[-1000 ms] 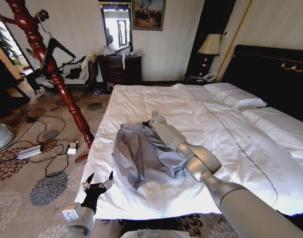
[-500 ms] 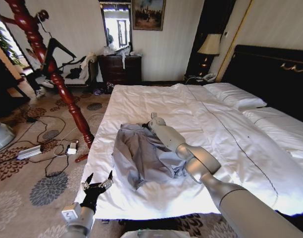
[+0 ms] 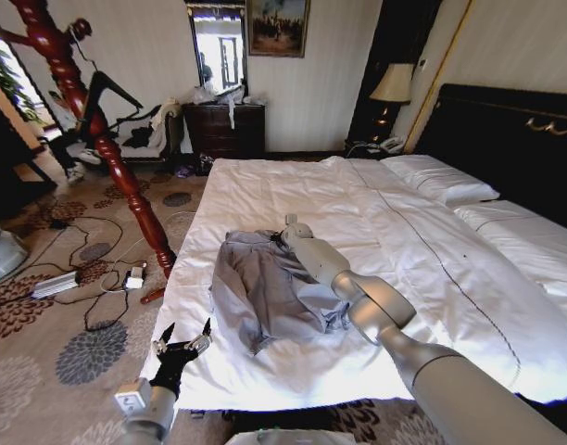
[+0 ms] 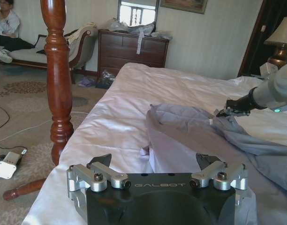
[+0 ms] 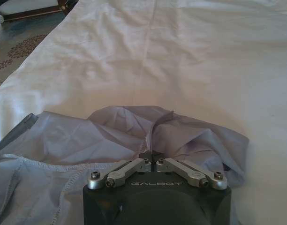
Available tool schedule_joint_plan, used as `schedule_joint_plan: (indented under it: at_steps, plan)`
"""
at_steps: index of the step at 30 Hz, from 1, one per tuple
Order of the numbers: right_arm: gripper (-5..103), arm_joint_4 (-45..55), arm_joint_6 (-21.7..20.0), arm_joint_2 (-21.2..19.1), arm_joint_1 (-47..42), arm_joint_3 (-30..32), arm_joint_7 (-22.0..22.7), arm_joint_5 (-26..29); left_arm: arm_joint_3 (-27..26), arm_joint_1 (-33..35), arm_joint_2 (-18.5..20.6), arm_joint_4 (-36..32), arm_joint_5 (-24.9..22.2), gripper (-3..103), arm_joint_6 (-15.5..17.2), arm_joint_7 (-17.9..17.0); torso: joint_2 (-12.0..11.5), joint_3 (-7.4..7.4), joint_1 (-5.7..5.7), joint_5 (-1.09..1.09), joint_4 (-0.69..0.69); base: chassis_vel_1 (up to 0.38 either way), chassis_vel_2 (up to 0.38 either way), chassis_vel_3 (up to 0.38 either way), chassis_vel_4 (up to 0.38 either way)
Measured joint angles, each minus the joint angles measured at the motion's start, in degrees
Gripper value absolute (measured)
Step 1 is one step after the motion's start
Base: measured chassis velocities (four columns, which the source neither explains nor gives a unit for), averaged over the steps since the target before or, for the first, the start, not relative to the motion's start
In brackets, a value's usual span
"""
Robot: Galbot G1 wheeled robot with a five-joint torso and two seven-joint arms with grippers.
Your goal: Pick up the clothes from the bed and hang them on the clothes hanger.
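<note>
Right gripper [image 5: 153, 159] pinches the shirt [image 3: 265, 289] collar mid-frame on the bed [image 3: 432, 241]; left gripper [image 3: 183, 345] waits open lower left, so lifting and hanging remain.

So the shirt [image 3: 265, 289] lies on the bed [image 3: 404, 250] near its left edge. Right gripper [image 3: 276, 235] sits at the shirt's far end, left gripper [image 3: 183, 343] hangs off the bed's near-left corner, coat rack stands further left.
</note>
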Motion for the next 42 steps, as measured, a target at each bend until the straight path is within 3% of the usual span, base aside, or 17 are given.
schedule_joint_plan:
  at_steps: [5, 8, 19, 22, 26, 30, 37, 42]
  plan:
    - [0, 9.91, -0.31, -5.37, -2.71, -0.36, 2.63, 1.26, -0.12, -0.35, 0.59, -1.33, 0.02, 100, 0.84, -0.54, 0.00, 0.00, 0.00, 0.00, -0.01, 0.000, 0.000, 0.000, 0.000]
    - [0, 19.22, 0.58, -10.42, -4.80, -2.16, 2.90, -2.40, -1.30, -0.54, 2.05, -2.40, -0.44, 100, 1.41, -0.94, 0.00, 0.00, 0.00, 0.01, -0.02, 0.000, 0.000, 0.000, 0.000]
    - [0, 33.31, 1.93, -22.01, -8.47, -5.17, 3.25, -10.15, -5.26, -2.06, 7.08, -2.95, -5.10, 100, 3.78, -2.56, 0.00, 0.00, 0.00, 0.00, 0.03, 0.000, 0.000, 0.000, 0.000]
    - [0, 41.35, 3.29, -30.04, -12.41, -6.44, 1.73, -19.91, -8.34, -2.50, 9.15, -2.96, -7.91, 100, 4.70, -3.17, 0.00, -0.01, 0.00, 0.02, -0.06, 0.000, 0.000, 0.000, 0.000]
    - [0, 46.07, 4.25, -33.32, -16.45, -5.87, 1.56, -24.12, -9.37, -3.04, 10.20, -2.96, -9.28, 100, 5.32, -3.64, 0.00, 0.00, 0.00, 0.01, 0.00, 0.000, 0.000, 0.000, 0.000]
    - [0, 48.77, 5.29, -34.97, -19.92, -5.03, 2.21, -26.82, -10.40, -3.28, 11.09, -2.96, -10.50, 100, 6.01, -4.12, 0.00, 0.00, 0.00, 0.00, 0.01, 0.000, 0.000, 0.000, 0.000]
    - [0, 55.32, 9.01, -38.05, -27.92, -0.29, 2.36, -45.16, -17.24, -3.77, 14.43, -2.96, -17.16, 100, 8.26, -5.93, 0.00, 0.00, -0.01, 0.01, 0.00, 0.000, 0.000, 0.000, 0.000]
    - [0, 58.83, 11.99, -40.72, -30.11, 2.84, 2.72, -52.42, -20.48, -7.14, 17.30, -2.96, -22.89, 100, 10.83, -8.42, -0.01, 0.00, 0.00, -0.01, -0.03, 0.000, 0.000, 0.000, 0.000]
